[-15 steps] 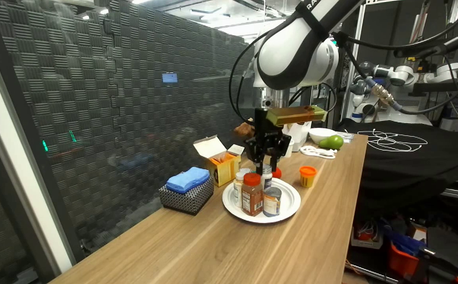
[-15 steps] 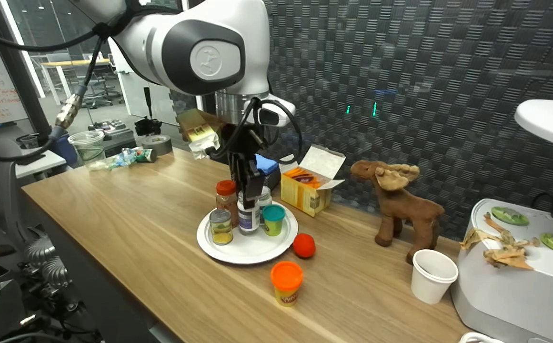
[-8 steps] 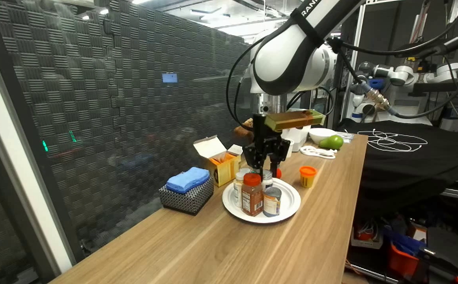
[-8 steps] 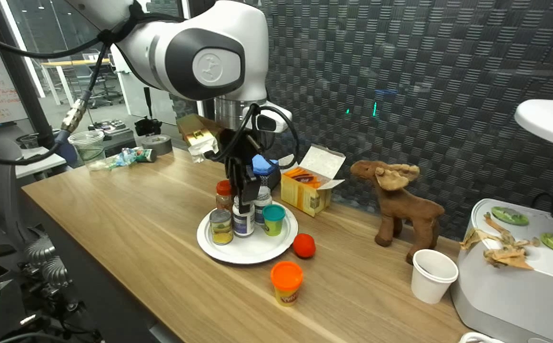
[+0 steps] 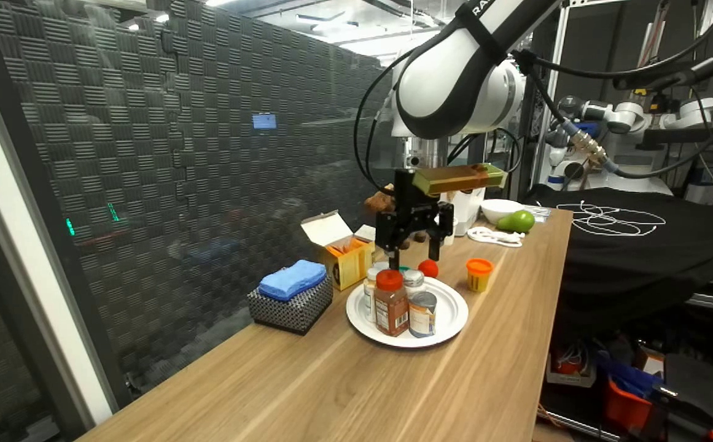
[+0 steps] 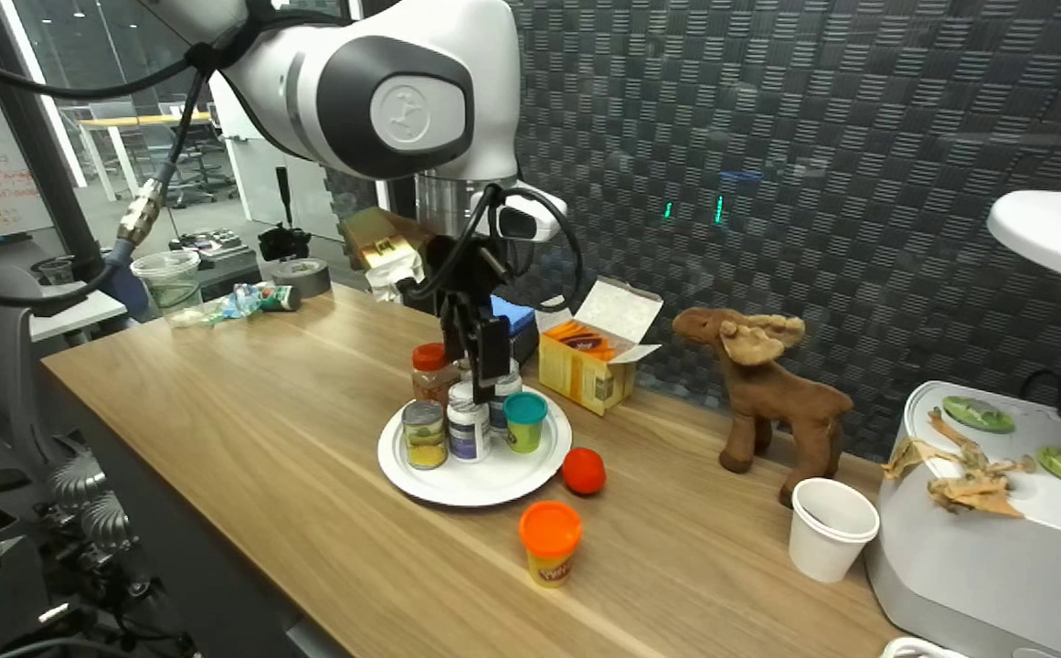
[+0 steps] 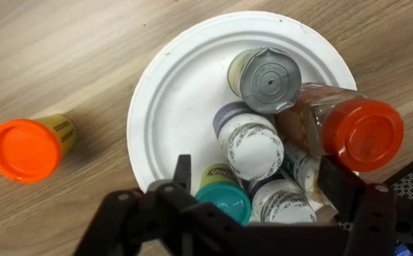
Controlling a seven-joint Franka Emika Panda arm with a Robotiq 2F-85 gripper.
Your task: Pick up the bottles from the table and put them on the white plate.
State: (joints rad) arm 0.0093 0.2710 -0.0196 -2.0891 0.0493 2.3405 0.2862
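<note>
Bottle [image 7: 249,143] stands — apparently just below parted jaws.

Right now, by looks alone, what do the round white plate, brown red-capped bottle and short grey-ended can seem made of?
Round white plate: probably moulded paper, matte, judging by its dull, ridged rim.
Brown red-capped bottle: plastic or glass, glossy, with a see-through shoulder.
Short grey-ended can: likely metal, dull, its end showing pressed rings.
</note>
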